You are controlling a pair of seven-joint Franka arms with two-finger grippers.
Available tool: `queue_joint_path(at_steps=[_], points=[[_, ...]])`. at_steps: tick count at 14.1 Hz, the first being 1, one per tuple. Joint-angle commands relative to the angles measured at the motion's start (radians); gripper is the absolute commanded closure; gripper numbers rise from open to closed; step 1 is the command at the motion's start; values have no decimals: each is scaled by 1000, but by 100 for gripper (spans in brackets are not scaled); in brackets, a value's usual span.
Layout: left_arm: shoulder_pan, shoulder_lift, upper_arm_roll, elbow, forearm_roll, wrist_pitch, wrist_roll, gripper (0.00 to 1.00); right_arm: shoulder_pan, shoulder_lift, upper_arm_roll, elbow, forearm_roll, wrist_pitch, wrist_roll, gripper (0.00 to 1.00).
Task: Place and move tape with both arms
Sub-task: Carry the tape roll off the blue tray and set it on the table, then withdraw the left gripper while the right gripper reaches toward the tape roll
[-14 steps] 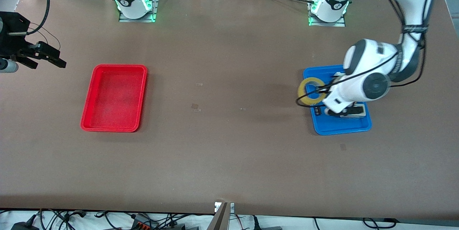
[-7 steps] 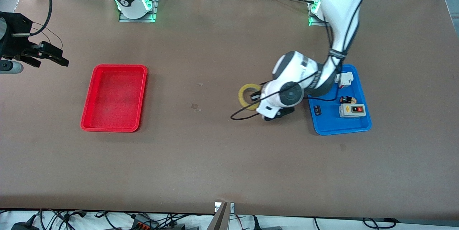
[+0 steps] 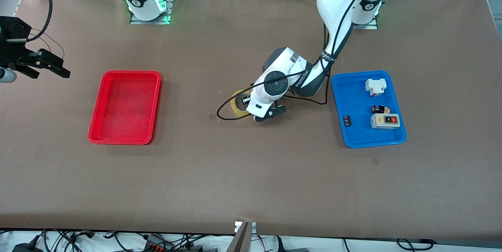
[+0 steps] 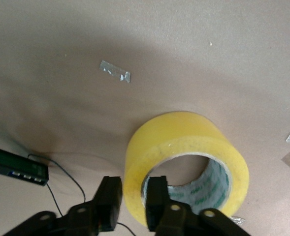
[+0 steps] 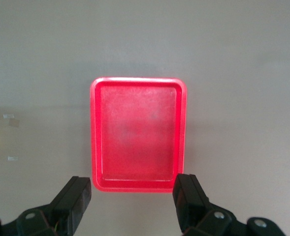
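The tape [image 3: 237,104] is a yellowish roll, low at the middle of the table between the two trays. My left gripper [image 3: 246,105] is opening to let go of its wall. In the left wrist view one finger [image 4: 158,194] is inside the hole of the tape [image 4: 184,142] and the other is outside; the left gripper [image 4: 133,195] is letting go of the wall between them. I cannot tell whether the roll touches the table. My right gripper [image 3: 55,68] is open and empty, up in the air at the right arm's end of the table, and waits. In the right wrist view the right gripper [image 5: 134,194] looks down on the red tray [image 5: 139,80].
An empty red tray [image 3: 95,126] lies toward the right arm's end. A blue tray [image 3: 355,139] toward the left arm's end holds a white-grey switch box [image 3: 385,121], a white part [image 3: 375,86] and small dark parts. Small scraps of tape [image 3: 213,117] stick to the table.
My left gripper has carried the tape from over the blue tray to the middle of the table, toward the red tray. The right arm has hardly moved.
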Motion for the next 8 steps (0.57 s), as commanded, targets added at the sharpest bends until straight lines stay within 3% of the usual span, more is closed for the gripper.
queue_joint_path(at_steps=[1, 6, 8], points=[[23, -59, 22, 26, 5, -64, -4, 0, -4, 5, 2, 3, 3, 9, -2, 0], [175, -222, 26, 10, 103, -334, 20, 0, 19, 57, 10, 2, -1, 9, -19, 0], [247, -277, 28, -29, 119, -397, 144, 0, 19, 71, 10, -1, -3, 3, -22, 0]])
